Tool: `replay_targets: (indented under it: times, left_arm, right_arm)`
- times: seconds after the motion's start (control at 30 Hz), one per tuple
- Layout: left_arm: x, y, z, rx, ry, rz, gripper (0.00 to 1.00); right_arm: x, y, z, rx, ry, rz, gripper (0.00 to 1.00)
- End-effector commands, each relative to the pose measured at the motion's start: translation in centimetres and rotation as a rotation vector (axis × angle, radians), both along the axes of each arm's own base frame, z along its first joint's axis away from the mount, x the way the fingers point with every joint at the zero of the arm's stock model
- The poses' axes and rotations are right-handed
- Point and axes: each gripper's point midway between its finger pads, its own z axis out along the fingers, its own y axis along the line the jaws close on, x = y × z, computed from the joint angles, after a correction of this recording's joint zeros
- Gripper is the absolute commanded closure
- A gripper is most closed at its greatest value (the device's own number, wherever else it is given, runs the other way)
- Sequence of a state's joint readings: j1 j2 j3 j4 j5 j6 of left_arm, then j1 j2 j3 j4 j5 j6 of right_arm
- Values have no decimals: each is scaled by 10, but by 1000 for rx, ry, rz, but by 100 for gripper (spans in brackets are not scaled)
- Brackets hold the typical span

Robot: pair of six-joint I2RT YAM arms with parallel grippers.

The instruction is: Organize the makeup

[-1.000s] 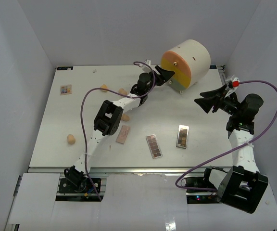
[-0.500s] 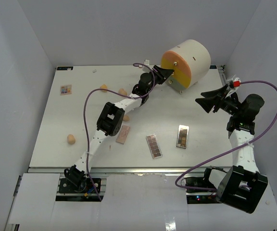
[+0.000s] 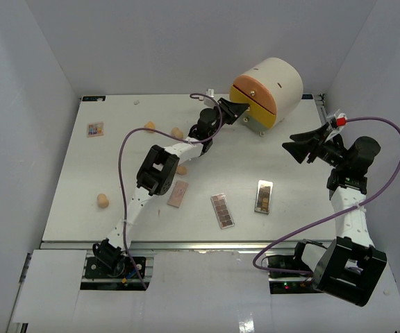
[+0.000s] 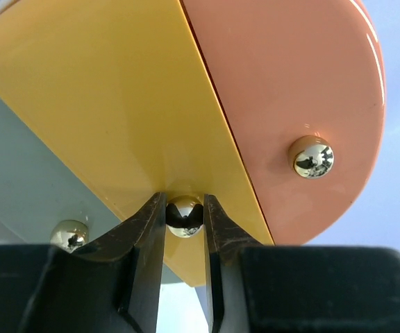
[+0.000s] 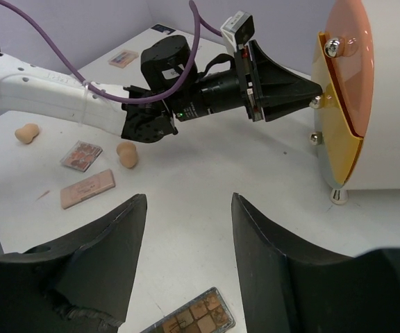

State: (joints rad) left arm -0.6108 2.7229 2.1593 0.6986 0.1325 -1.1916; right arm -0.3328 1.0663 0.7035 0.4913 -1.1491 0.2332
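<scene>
Your left gripper clamped on knob of yellow drawer; drawer faces it, pull straight back along arm; right gripper apart.

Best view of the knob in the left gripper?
Left wrist: the knob sits close up, pinched in the left gripper on the yellow drawer. Right wrist shows it tiny, side-on, at the gripper tip. Top view hides it behind the gripper.
</scene>
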Motion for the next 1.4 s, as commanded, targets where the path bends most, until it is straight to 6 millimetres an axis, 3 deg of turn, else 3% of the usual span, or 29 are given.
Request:
replay_targets:
  times: [0.0,0.33,0.67,0.77,1.1,1.3,1.37]
  left_arm:
    - [-30,14,75,-7,-135,-54,80]
    - [-66,56,77,42,-144,-83,79]
    - [-81,62,67,43,-123,-127,74]
    - [-84,63,68,39,-119,-130,70]
    - [-95,75,75,55,-98,-110,32]
    - [-109,95,71,88,-78,-96,21]
    - [-112,105,78,98,-82,-85,19]
  right_arm:
    - [3,-3,1,-5,-24,-19,42]
    - [4,-4,-4,-4,-15,-28,42]
    - [7,-5,-9,-9,-7,-31,42]
    - [8,-5,-10,-8,-1,-29,41]
    - [10,-7,-13,-10,7,-33,39]
    - [11,-7,-15,-11,19,-32,37]
    - [11,-6,-17,-15,23,-28,36]
